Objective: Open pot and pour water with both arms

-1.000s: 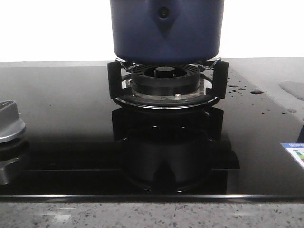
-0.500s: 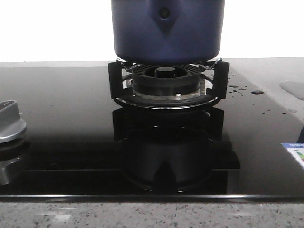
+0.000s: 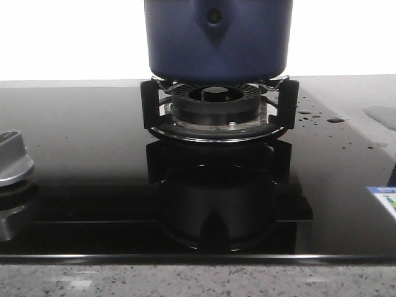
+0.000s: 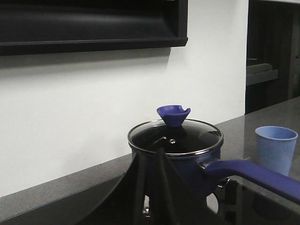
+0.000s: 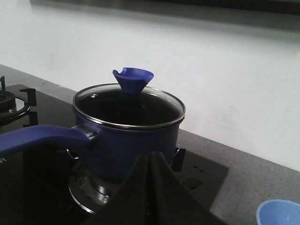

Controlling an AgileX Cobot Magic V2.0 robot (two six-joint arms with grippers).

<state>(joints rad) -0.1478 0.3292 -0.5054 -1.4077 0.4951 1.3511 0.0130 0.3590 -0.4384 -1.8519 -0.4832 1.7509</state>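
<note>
Sitting lidded on the burner (image 3: pixel 215 111): one pot (image 4: pixel 177 159), one cup (image 4: pixel 275 149) nearby
Left gripper (image 4: pixel 151 187) and right gripper (image 5: pixel 151 187) both appear closed, fingers together, holding and touching nothing

A black gas burner (image 3: pixel 216 105) with a pronged black pan support (image 3: pixel 148 102) sits on a glossy black glass hob (image 3: pixel 80 161). A silver control knob (image 3: pixel 12 158) lies near the hob's left edge. Water droplets (image 3: pixel 315 116) dot the surface right of the burner. A light-blue ribbed cup (image 4: pixel 275 149) stands on the speckled grey table (image 5: pixel 253 183).
</note>
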